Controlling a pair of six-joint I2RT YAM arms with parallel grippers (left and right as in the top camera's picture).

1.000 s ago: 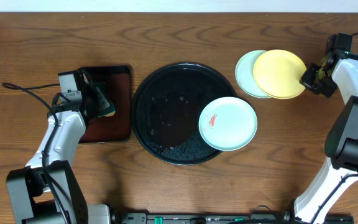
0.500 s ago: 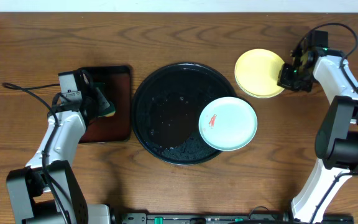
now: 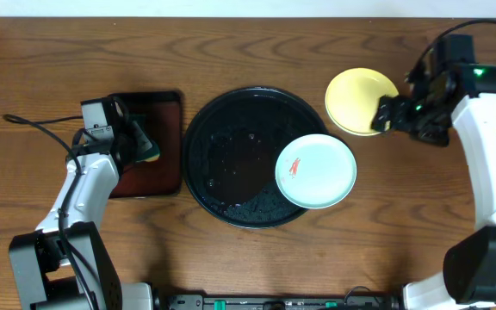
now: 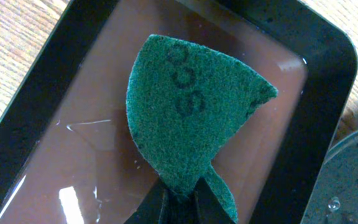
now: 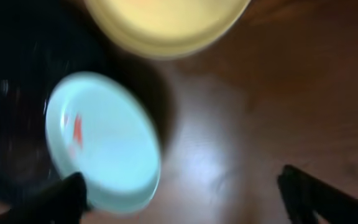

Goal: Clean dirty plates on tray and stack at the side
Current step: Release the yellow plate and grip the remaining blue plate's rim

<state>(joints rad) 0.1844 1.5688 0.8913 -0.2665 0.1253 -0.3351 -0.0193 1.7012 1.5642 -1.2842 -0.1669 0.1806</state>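
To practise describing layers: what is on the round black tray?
One mint plate with a red smear sits at the right of the black tray, overhanging its rim. Droplets glint on the bare part. The tray surface under the plate is covered.

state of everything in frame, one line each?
black tray: wet, droplets
brown tray: film of liquid inside
yellow plate: stacked on another mint plate, no smear visible
mint plate: red smear, resting over black tray's right rim
scouring pad: held over brown tray
left gripper: shut on scouring pad
right gripper: open, empty, beside yellow plate

green scouring pad [image 4: 191, 118], brown rectangular tray [image 4: 273, 163]
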